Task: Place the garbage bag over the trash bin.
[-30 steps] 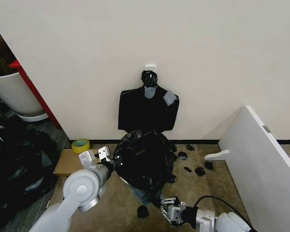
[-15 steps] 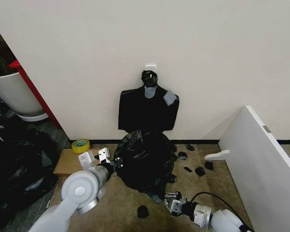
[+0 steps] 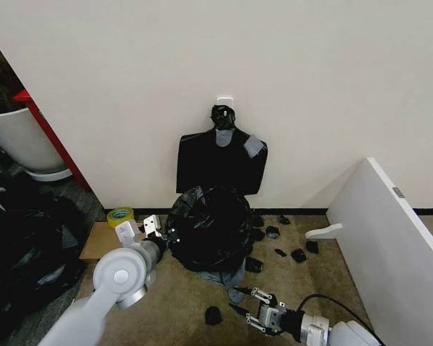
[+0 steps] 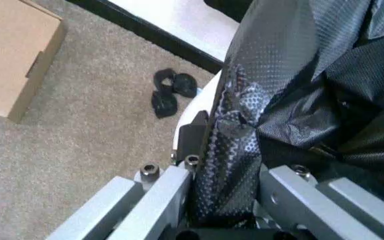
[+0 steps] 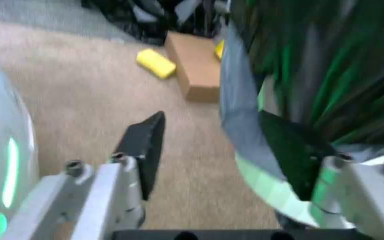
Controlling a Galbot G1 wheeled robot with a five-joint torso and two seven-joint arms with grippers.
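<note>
Nearest us, our right gripper (image 3: 254,310) hangs low over the carpet, jaws spread and empty. Further on, our left gripper (image 3: 153,229) pinches the garbage bag (image 3: 208,229) at the bin's left side. The bag drapes the trash bin (image 4: 195,107) against the wall; we judge it mostly on, lower hem still untidy.

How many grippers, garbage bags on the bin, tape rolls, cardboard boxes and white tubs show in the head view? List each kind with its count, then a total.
grippers: 2, left gripper and right gripper
garbage bag: 1
tape roll: 1
cardboard box: 1
white tub: 1
Total: 6
</note>
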